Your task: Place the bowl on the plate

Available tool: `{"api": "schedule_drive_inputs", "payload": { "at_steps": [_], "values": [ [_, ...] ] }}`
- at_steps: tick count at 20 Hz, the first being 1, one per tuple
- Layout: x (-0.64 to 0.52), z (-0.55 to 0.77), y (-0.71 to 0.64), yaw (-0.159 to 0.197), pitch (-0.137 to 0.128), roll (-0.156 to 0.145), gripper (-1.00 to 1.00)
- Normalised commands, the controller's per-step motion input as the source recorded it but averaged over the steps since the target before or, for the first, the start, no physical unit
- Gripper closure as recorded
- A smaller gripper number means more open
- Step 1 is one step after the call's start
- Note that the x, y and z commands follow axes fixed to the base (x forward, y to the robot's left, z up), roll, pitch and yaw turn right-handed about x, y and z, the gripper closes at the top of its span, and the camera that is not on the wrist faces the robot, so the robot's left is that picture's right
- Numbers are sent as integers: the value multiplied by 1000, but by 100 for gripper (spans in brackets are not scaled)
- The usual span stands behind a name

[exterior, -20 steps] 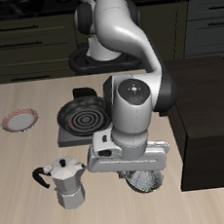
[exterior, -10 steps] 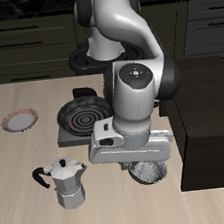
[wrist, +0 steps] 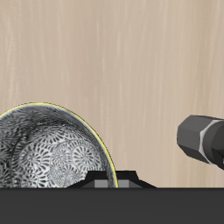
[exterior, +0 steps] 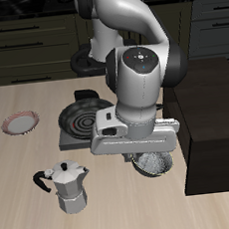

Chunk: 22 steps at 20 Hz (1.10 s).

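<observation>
Here, the bowl, round, silvery-grey, speckled glassy inside, yellowish rim; gripper above it, jaw state untellable.

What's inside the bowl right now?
Nothing visible: the wrist view shows the bowl with only its speckled patterned inside. Its near part is hidden behind the tool body, and the exterior view shows much of its inside as well as its rim.

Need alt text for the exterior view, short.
A robot arm's gripper hangs over a silvery bowl on the wooden table, hiding part of it. Behind it a black frying pan sits on a dark tray, a moka pot stands beside the bowl, and a pink-rimmed plate lies far off across the table.
</observation>
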Motion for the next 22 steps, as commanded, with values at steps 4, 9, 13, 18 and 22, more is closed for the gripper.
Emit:
{"api": "schedule_drive_inputs", "payload": {
  "at_steps": [4,9,13,18,22],
  "values": [
    [-119,380,-159,21,-46,-15,100],
    [-90,356,-112,6,-37,-12,100],
    [-189,521,-43,30,-62,7,100],
    [-214,461,-24,4,-49,6,100],
    [-28,219,-9,9,-17,0,100]
  ]
}}
